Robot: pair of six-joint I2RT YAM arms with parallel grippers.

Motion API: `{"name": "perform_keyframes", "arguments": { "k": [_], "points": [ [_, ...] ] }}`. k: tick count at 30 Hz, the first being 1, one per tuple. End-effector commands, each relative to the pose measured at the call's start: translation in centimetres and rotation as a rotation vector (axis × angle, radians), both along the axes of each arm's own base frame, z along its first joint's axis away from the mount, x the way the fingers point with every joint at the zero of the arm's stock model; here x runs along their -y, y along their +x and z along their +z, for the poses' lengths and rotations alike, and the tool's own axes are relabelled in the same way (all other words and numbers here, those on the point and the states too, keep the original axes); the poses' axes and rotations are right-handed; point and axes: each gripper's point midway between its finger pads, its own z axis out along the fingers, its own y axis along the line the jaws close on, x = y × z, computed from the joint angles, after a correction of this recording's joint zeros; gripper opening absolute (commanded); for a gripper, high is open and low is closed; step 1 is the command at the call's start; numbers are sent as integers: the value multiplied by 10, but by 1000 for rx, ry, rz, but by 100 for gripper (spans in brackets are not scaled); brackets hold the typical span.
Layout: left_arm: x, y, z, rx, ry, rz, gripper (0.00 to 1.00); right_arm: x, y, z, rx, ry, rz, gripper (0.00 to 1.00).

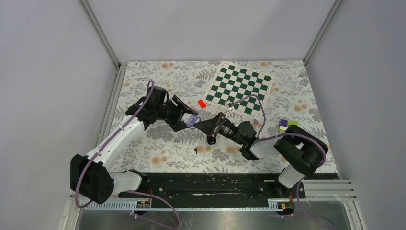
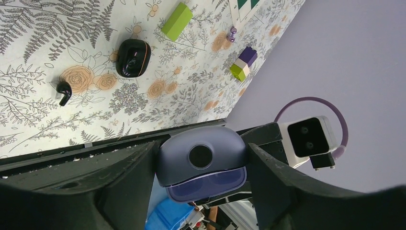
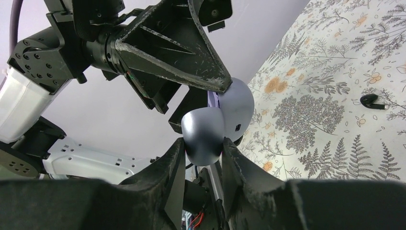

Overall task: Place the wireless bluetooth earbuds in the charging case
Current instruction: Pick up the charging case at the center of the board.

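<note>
The charging case is a slate-blue rounded shell, cracked open on a lilac inner face. It hangs in the air between both arms. My left gripper is opening around its body, one finger on each side. My right gripper is shut on a rounded half of the case, meeting the left gripper tip to tip. One tiny black earbud lies on the floral cloth below, also visible in the top view and the right wrist view. No second earbud shows.
A glossy black pebble with an orange seam lies on the cloth near the earbud. A lime-green block, a purple, white and green block stack, a red block and a green checkerboard lie farther back.
</note>
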Motion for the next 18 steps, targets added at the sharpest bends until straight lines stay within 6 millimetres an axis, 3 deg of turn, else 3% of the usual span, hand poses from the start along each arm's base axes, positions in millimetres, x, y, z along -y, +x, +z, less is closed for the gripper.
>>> {"name": "perform_keyframes", "arguments": {
  "k": [1, 4, 7, 11, 15, 18],
  "points": [
    [6, -1, 24, 51, -81, -7, 69, -6, 3, 16, -3, 63, 3, 1],
    [5, -1, 24, 56, -77, -6, 86, -5, 3, 16, -5, 64, 0, 0],
    [4, 0, 25, 64, -74, -1, 97, -2, 4, 15, -4, 61, -15, 0],
    [-8, 4, 25, 78, -57, 27, 99, 2, -2, 8, -59, 57, 4, 0],
    [-50, 24, 31, 157, 19, 94, 99, 10, -14, -5, -189, 35, 98, 0],
    [-76, 40, 33, 308, 134, 77, 99, 26, -23, -27, -319, -21, 122, 0]
  ]
}}
